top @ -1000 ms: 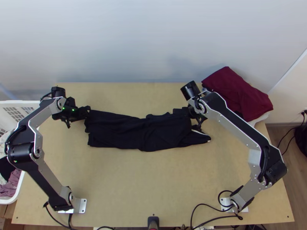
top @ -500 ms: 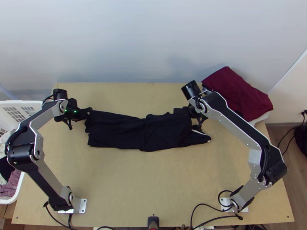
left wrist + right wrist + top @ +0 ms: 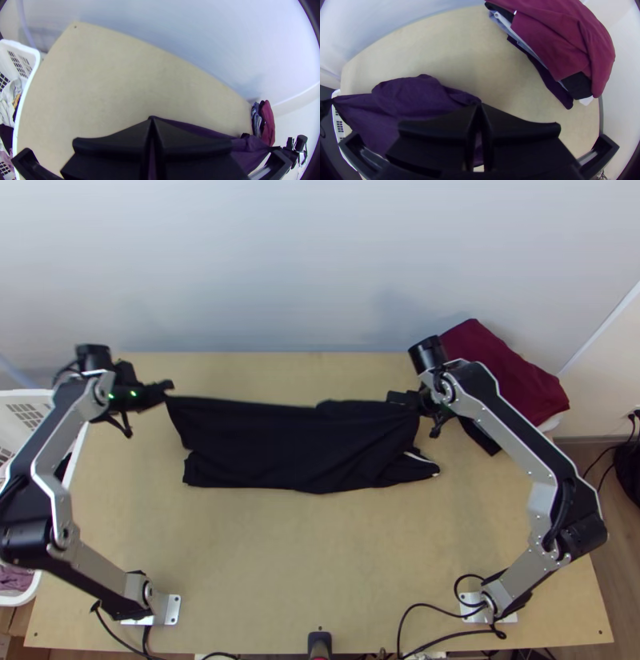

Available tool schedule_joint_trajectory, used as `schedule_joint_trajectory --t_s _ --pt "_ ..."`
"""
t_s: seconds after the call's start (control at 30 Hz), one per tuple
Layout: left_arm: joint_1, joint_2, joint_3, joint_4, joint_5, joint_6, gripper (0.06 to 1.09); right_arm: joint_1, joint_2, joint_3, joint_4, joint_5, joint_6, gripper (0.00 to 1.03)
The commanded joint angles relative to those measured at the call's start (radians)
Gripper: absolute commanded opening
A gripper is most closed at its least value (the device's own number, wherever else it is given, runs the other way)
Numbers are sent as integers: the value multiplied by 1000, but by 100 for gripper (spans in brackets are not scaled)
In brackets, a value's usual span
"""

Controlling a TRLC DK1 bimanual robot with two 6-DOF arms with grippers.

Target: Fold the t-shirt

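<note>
Left claw [image 3: 152, 120]: pinching black t-shirt [image 3: 296, 448] corner, well apart from clothes pile [image 3: 520, 372].
Right claw [image 3: 479, 106]: pinching lifted edge, near clothes pile.
T-shirt: on worktop [image 3: 320, 548], near clothes pile, partly raised.
Fold: carry both ends evenly, edge taut.

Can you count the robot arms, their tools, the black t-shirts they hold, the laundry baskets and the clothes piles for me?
Robot arms: 2, left arm and right arm
Tools: 2, left tool and right tool
Black t-shirts they hold: 1
Laundry baskets: 1
Clothes piles: 1
Total: 7
</note>
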Motion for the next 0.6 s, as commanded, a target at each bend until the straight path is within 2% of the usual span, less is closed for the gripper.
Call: schedule_joint_trajectory --t_s 0.0,0.2,0.37,0.57 --pt "8 -76 62 -20 7 -58 10 -26 -63 21 3 41 -13 3" --pt "17 -139 169 -49 2 -122 10 -59 -97 101 4 62 -36 3" --pt "18 -181 263 -54 -22 -148 9 -88 -112 221 64 114 -69 3" --pt "31 -235 402 -61 -34 -185 9 -169 -127 373 138 117 -93 3"
